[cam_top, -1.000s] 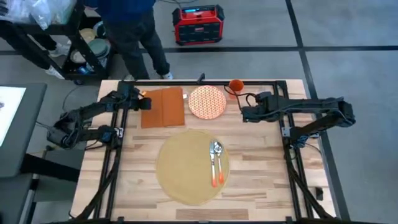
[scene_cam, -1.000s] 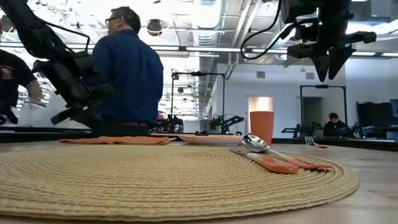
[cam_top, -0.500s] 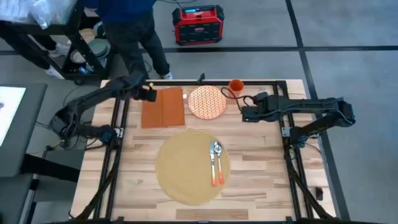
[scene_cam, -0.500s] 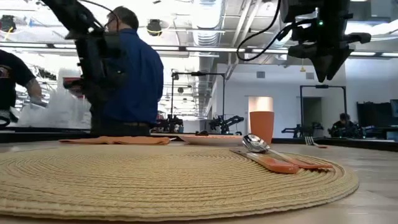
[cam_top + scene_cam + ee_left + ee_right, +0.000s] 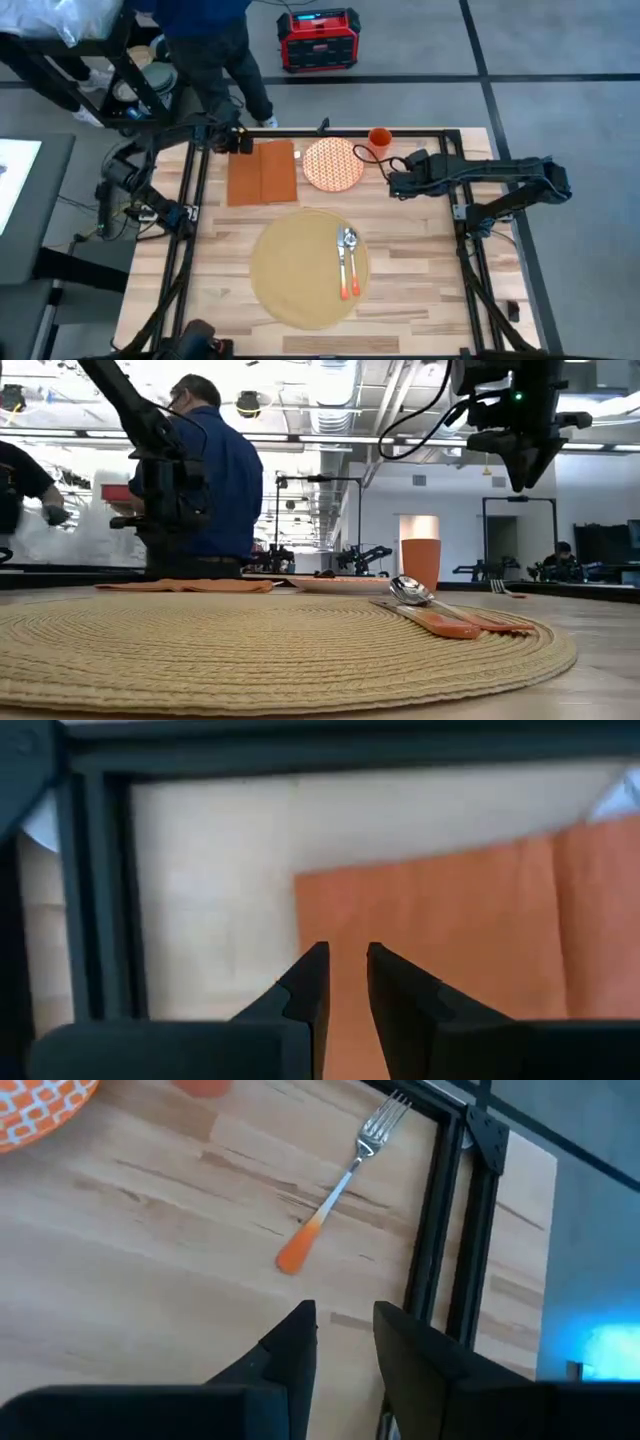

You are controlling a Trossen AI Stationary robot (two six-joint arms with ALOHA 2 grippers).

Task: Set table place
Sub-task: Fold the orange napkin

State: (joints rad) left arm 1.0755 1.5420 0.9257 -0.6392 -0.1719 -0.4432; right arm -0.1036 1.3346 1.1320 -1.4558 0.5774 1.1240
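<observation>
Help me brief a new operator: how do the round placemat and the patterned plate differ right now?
The placemat is the larger, plain tan woven round; the plate is smaller, orange with a white pattern. The placemat carries a spoon and another orange-handled utensil; the plate looks bare. The placemat lies mid-table; the plate sits near the far edge, between the napkin and cup. Both are round and lie on the table.

Colours here are mostly warm. The table (image 5: 420,280) is pale blond butcher-block wood with black frame rails (image 5: 470,270) running across it. The big round placemat (image 5: 290,270) is woven tan. The napkin (image 5: 262,172) is plain rust-orange, and the plate (image 5: 333,164) has an orange-and-white lattice pattern. The cup (image 5: 379,137) is solid orange. The spoon (image 5: 349,262) and fork (image 5: 340,1185) are silver metal with orange handles, the fork's fading in from white. Both arms are black.
</observation>
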